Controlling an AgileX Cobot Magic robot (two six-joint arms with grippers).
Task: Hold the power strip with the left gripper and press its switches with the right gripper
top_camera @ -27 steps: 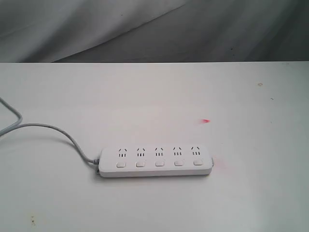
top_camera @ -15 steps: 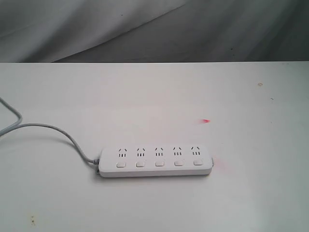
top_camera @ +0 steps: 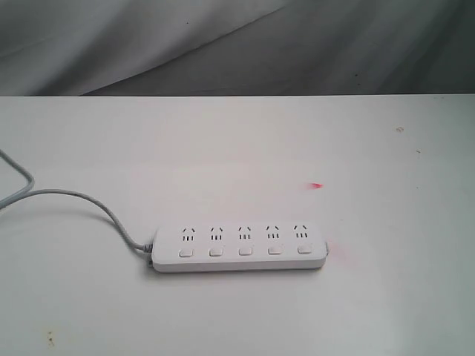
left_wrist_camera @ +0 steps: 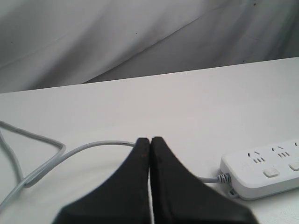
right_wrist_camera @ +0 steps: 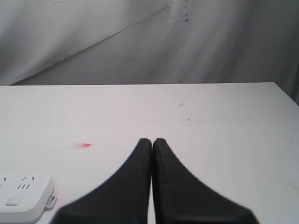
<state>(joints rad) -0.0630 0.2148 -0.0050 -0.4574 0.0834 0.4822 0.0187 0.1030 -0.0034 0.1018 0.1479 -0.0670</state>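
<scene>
The white power strip (top_camera: 239, 248) lies flat on the white table, its long side across the exterior view. A row of small switches (top_camera: 245, 251) runs below its sockets. Its grey cable (top_camera: 82, 199) curls away to the left. Neither arm shows in the exterior view. In the left wrist view my left gripper (left_wrist_camera: 150, 139) is shut with nothing in it, above the cable (left_wrist_camera: 93, 146) and short of the strip's cable end (left_wrist_camera: 261, 170). In the right wrist view my right gripper (right_wrist_camera: 152, 140) is shut and empty, with the strip's other end (right_wrist_camera: 23, 189) off to one side.
The table's far edge (top_camera: 237, 96) meets a grey cloth backdrop (top_camera: 223, 44). Two red smears mark the tabletop, one beyond the strip (top_camera: 317, 185) and one at its right end (top_camera: 338, 252). A small speck (top_camera: 399, 130) sits at the far right.
</scene>
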